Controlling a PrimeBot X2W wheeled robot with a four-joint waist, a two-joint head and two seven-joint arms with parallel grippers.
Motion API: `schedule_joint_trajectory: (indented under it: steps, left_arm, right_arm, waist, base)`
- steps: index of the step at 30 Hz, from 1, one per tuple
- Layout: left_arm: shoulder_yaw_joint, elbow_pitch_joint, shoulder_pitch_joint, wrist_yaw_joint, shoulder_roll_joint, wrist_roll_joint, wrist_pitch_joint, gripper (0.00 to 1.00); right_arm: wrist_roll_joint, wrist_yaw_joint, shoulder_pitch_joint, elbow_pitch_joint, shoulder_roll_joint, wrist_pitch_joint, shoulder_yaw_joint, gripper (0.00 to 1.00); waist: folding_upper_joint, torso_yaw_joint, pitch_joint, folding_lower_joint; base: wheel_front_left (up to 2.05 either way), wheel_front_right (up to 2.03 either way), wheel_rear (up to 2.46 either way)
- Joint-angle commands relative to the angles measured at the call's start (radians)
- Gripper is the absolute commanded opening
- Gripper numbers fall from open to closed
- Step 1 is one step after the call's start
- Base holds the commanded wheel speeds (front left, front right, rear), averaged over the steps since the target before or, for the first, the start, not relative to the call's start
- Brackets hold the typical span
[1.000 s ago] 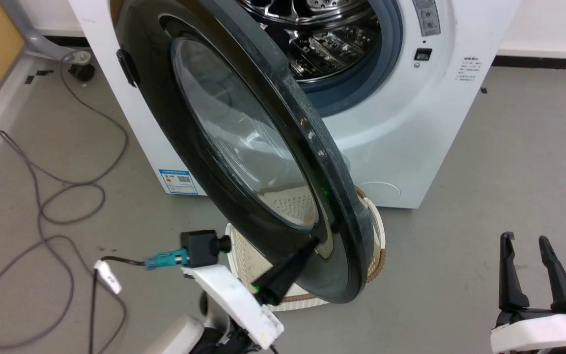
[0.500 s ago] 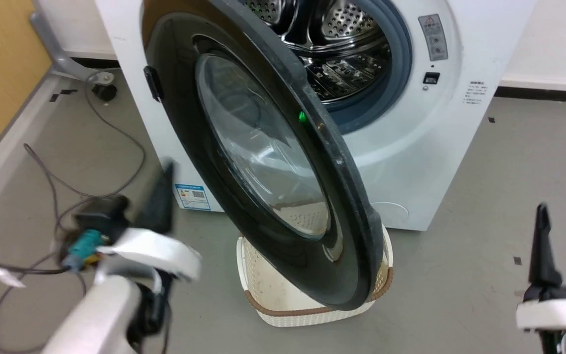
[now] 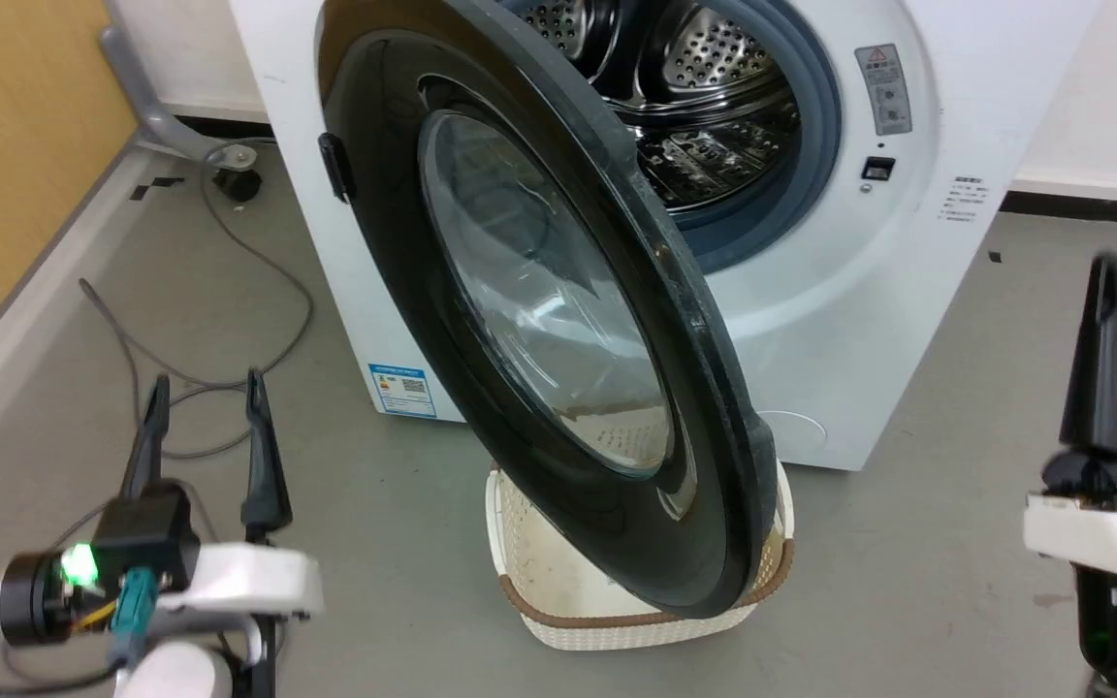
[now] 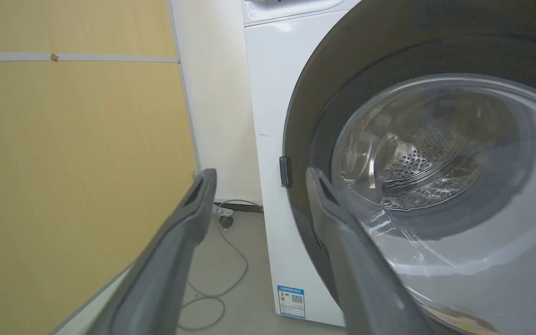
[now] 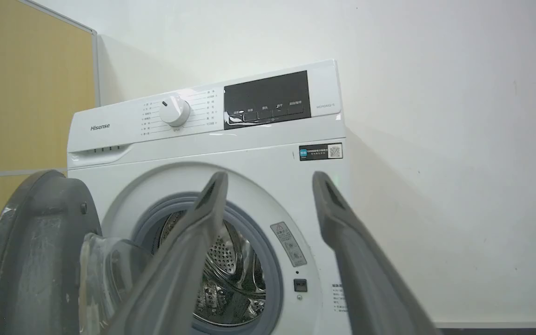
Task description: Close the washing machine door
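The washing machine door [image 3: 539, 310], round glossy black with a bulging glass window, stands swung wide open from its left-side hinge. Behind it, the white washing machine [image 3: 859, 320] shows its grey seal and steel drum [image 3: 704, 107]. My left gripper [image 3: 207, 383] is open at the lower left, apart from the door, its fingers pointing up. In the left wrist view the left gripper [image 4: 261, 173] faces the door [image 4: 435, 186] and the machine's white side [image 4: 268, 116]. My right gripper [image 3: 1106, 267] is raised at the far right. The right gripper [image 5: 271, 177] is open and empty before the machine [image 5: 258, 144] and the door [image 5: 40, 256].
A cream perforated basket [image 3: 636, 620] sits on the floor beneath the door's lower rim. Grey cables [image 3: 229, 242] loop over the floor at the left, near a grey stand leg with a caster [image 3: 229, 179]. A yellow wall panel [image 3: 15, 145] borders the left.
My left gripper has come off the door's lower rim and swung to the lower left. The right gripper has risen. The head view has shifted, and the door remains open.
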Motion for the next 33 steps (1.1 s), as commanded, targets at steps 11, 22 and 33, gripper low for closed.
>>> schedule_joint_trajectory:
  steps: [11, 22, 33]
  left_arm:
    - [0.061, -0.030, 0.134, -0.060, -0.083, 0.070, -0.004, 1.00]
    - [0.121, -0.012, 0.157, -0.117, -0.150, 0.122, -0.004, 1.00]
    - [0.168, -0.005, 0.145, -0.166, -0.200, 0.172, -0.004, 1.00]
  right_arm:
    - [0.103, 0.001, -0.073, -0.210, -0.047, -0.004, 0.304, 0.00]
    - [0.179, 0.001, -0.074, -0.164, -0.234, -0.004, 0.676, 0.00]
    - [0.180, 0.001, -0.033, 0.033, -0.333, -0.004, 0.880, 0.00]
  waist:
    - [0.0000, 0.044, 0.000, 0.0000]
    - [0.0000, 0.044, 0.000, 0.0000]
    - [0.0000, 0.022, 0.026, 0.0000]
  base:
    - [0.00, 0.00, 0.00]
    - [0.00, 0.00, 0.00]
    - [0.00, 0.00, 0.00]
